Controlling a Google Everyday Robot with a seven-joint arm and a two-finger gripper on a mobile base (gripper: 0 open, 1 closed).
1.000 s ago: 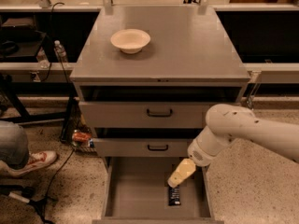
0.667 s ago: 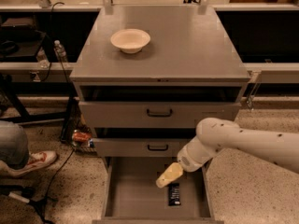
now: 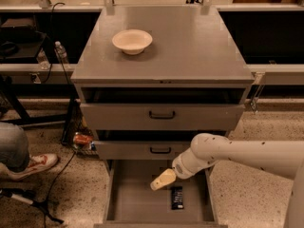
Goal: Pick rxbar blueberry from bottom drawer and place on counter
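Since the bottom drawer (image 3: 135, 196) is pulled out well past the two above it, its floor is exposed from overhead. That's why the arm (image 3: 237, 152) can reach in from the right and dip under the middle drawer (image 3: 137, 150) front. The gripper (image 3: 163, 180) sits low over the drawer floor, angled down-left, just up-left of the rxbar blueberry (image 3: 176, 197). The bar lies flat on the floor, right of centre, long axis running front to back. I read a small gap between them, no contact. I can't tell whether the gripper is open or closed; it reads as one pale lump from here. My read is approach phase, nothing grasped. A flat bar wants a top-down pinch across its narrow width, so the gripper likely needs to shift right and toward the drawer front, then square up. Risks: the wrapper skating on the smooth floor, and the wrist clipping the middle drawer on lift-out. On the counter (image 3: 194, 51) the bowl (image 3: 132, 41) sits rear-left, so place right of it or in front.
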